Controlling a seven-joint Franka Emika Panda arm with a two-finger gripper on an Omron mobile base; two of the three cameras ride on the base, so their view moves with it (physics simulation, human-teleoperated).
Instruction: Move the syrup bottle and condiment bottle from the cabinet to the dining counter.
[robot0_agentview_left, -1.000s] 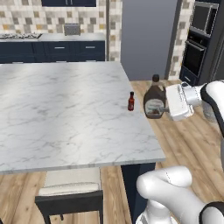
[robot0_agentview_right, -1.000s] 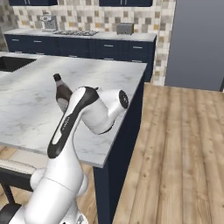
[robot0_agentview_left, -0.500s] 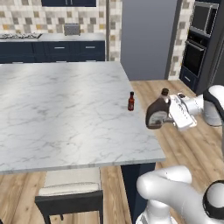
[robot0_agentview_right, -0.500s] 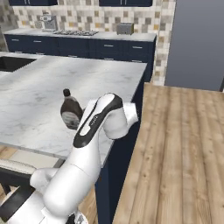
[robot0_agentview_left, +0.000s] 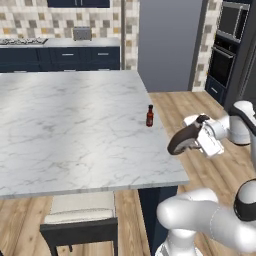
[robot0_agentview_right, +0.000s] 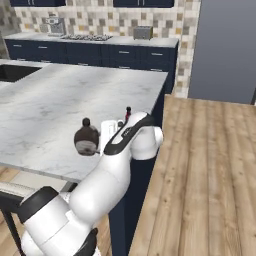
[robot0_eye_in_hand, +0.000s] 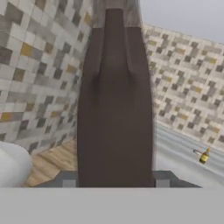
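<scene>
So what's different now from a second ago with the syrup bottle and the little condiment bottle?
The hand has carried the syrup bottle lower and nearer the robot, tipping it well off upright, just off the near corner of the dining counter. It stays gripped. The condiment bottle stands unmoved by the counter's edge.

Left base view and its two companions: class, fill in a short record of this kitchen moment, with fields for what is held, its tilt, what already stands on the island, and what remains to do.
held: syrup bottle, clamped by the gripper
tilt: leaning well over, not upright
position: beside the dining counter edge in the left base view; whether it hangs over the top cannot be told
already placed: condiment bottle, upright near the counter's right edge
remaining: set the syrup bottle down upright
</scene>
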